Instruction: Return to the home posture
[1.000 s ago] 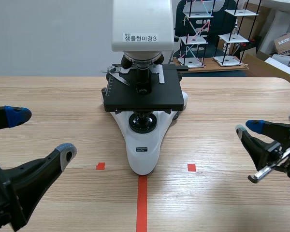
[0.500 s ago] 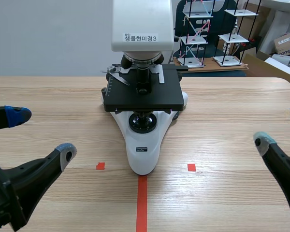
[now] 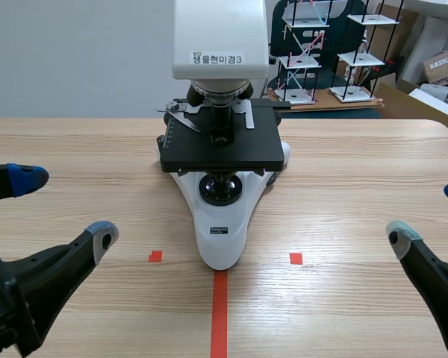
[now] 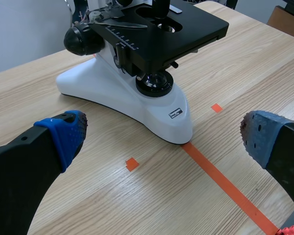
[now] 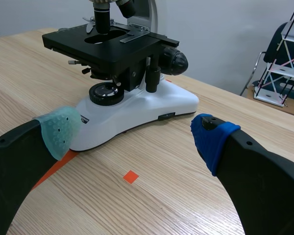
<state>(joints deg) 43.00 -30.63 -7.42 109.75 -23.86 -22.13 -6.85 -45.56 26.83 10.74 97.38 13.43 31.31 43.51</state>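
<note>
So on the left, the left gripper sits raised well above the wooden surface near the robot's edge. It's wide open with nothing in it, the blue pad and grey pad well apart. My guess is that's just the parked pose: jaws spread, clear of everything. In the middle is the microscope. It stands upright with the nose of its white base right on the end of the orange-red tape line, and a small tape square marks each side, so it looks deliberately centred and neither arm touches it. Both wrist views show it well ahead of the fingers, not between them. Over on the right, the right gripper mirrors the left: also wide open and empty, raised well above the table, well apart from the base. With both arms symmetric like that, I'd say the home posture is pretty much reached, or only a hair off.
</note>
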